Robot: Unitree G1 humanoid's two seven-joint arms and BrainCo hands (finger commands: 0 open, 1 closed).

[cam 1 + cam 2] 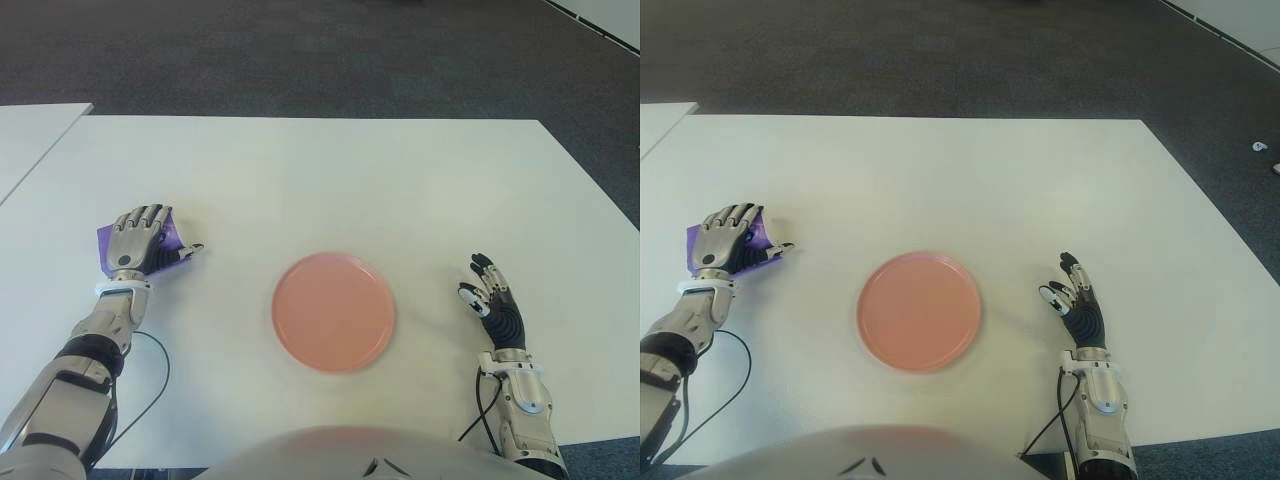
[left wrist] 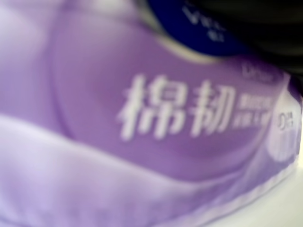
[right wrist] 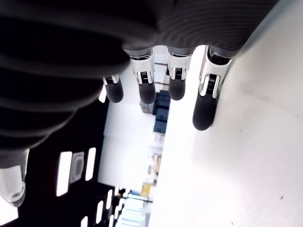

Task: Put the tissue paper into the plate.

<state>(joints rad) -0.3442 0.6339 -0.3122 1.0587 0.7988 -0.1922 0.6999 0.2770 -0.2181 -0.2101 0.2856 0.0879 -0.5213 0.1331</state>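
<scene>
The left hand [image 1: 140, 240] covered most of the purple tissue pack [image 1: 108, 243], its grip unclear, while the right hand [image 1: 492, 303] lay open beside the bare pink plate [image 1: 333, 312].

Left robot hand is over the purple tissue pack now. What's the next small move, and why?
Probably close the left robot hand around the tissue pack: it lies on top of the pack, which sits flat on the table, well left of the empty pink plate. The right robot hand shows open, right of the plate.
</scene>
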